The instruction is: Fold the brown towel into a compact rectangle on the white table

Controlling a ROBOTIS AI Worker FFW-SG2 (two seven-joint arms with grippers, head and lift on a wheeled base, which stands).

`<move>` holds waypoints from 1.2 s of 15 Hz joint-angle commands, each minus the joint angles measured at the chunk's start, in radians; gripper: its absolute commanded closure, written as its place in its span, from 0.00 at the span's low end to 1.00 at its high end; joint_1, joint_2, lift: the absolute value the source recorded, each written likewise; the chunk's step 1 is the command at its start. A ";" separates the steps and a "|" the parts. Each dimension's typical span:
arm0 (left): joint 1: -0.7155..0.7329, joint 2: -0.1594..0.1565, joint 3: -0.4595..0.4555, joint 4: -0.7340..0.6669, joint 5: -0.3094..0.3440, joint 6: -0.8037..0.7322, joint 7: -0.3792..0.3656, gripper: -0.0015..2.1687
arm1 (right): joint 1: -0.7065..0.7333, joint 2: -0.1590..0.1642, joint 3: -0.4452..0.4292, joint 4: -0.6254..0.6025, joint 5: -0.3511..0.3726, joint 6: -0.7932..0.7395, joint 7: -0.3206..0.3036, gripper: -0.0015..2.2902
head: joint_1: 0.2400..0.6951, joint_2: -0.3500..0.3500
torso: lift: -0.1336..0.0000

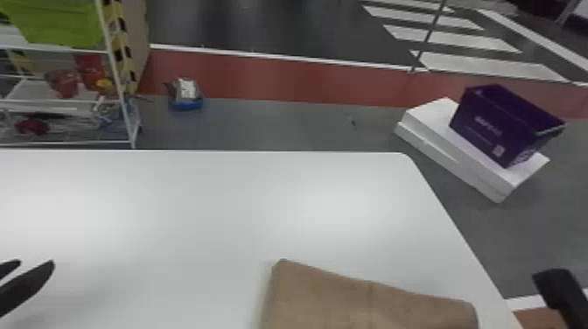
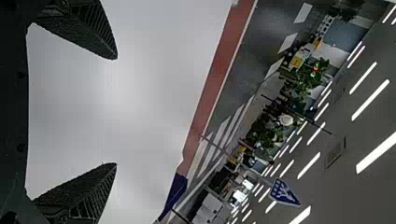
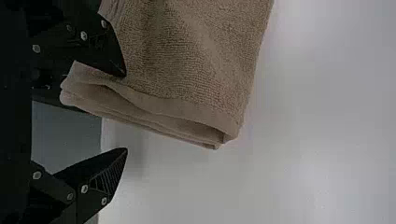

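With left hand (image 2: 116, 111) and right hand (image 3: 126, 112) agape, could unfold brown towel (image 3: 196, 60) on white desk (image 1: 218, 197) by pinching too shallowly.

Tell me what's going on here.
A robot is partway through folding a brown towel, which lies in layers near the edge of the white table. Its right gripper is at the towel's layered end, fingers apart and not clamped on it. The left gripper is off to the left over the table, open and holding nothing.
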 commanded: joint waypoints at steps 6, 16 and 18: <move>0.002 -0.001 0.008 -0.003 0.000 0.000 -0.003 0.03 | -0.068 0.001 0.077 0.032 0.014 0.008 0.005 0.54 | 1.00 0.25 | 0.07; 0.002 -0.004 0.017 -0.009 0.002 0.000 -0.005 0.03 | -0.268 0.013 0.036 0.141 -0.083 0.008 -0.095 0.54 | 1.00 0.32 | 0.07; 0.002 -0.006 0.015 -0.011 0.002 0.000 -0.005 0.03 | -0.277 0.013 0.002 0.155 -0.138 0.008 -0.112 0.54 | 1.00 0.28 | 0.07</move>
